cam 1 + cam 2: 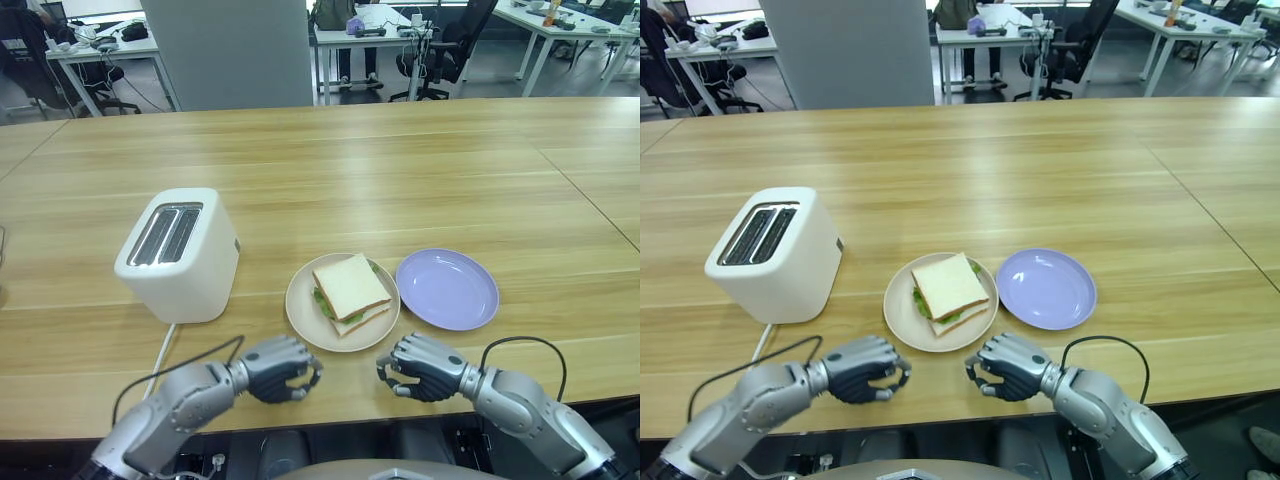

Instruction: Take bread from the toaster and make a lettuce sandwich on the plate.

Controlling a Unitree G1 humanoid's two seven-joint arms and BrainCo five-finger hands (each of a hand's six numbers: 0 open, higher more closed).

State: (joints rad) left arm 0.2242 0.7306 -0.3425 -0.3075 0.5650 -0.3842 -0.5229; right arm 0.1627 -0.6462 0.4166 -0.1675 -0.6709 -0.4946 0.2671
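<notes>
On the wooden counter (400,170), near its front edge, a round beige plate (300,312) holds the finished sandwich (350,287): two slices of white bread stacked a little askew, with green lettuce (322,303) peeping out between them along the left and front sides. The sandwich lies wholly inside the plate's rim, turned so that one corner points toward the robot. Just beside this plate on the right, their rims close to touching (whether they meet cannot be told), lies a purple plate (447,288), its glossy face showing whole. To the left of the beige plate and a little apart from it stands the white toaster (178,255), upright, its two long slots facing up; they look dark inside and what lies down in them cannot be made out. A white cord (160,350) runs from the toaster's base toward the front edge of the counter. The left hand (275,368) sits low over the front edge, below and left of the beige plate, its fingers (300,385) curled in toward the palm around nothing. The right hand (425,367) sits opposite it, below the gap between the two plates, its fingers (390,372) likewise curled and holding nothing, both hands apart from the plates
</notes>
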